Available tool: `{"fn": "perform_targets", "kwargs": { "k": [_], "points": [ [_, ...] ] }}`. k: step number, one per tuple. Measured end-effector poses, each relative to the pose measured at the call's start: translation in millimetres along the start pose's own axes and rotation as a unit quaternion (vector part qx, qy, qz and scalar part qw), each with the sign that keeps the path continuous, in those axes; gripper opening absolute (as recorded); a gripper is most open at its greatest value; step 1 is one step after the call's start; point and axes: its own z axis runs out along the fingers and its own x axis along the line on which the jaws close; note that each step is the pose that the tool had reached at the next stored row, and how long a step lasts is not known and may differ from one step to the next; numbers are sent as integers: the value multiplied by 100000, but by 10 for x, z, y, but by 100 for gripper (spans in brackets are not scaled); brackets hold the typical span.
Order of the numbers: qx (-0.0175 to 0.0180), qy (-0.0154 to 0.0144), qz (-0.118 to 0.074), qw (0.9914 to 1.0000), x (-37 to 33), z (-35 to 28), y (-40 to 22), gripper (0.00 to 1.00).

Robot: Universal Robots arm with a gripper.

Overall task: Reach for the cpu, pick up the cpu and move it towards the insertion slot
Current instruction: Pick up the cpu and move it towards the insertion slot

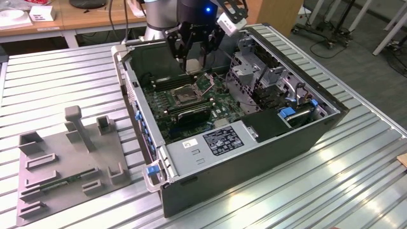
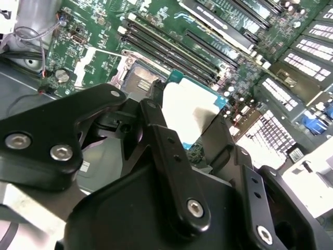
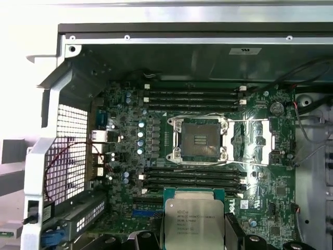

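Your hand [image 2: 190,122] is gripping the cpu [image 3: 193,219] by its edges, holding it above the motherboard [image 1: 190,105] inside the open computer case [image 1: 254,157]. The insertion slot [image 3: 200,139] lies near, apart from the chip, beyond the memory slots [image 3: 192,177].

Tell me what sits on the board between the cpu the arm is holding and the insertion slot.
In the first wrist view, a bank of long black memory slots runs across the board between the held cpu and the open insertion slot.

Exterior view high, angled down, wrist views close above motherboard [image 3: 156,156] (shared)
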Motion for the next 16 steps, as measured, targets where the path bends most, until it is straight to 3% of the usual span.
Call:
{"fn": "perform_targets", "kwargs": {
  "k": [8,12,16],
  "points": [
    [-16,-5,-4,100000,-38,84,134,54],
    [-26,-5,5,100000,-54,115,262,54],
    [-48,-4,3,100000,-72,134,346,54]
  ]
}}
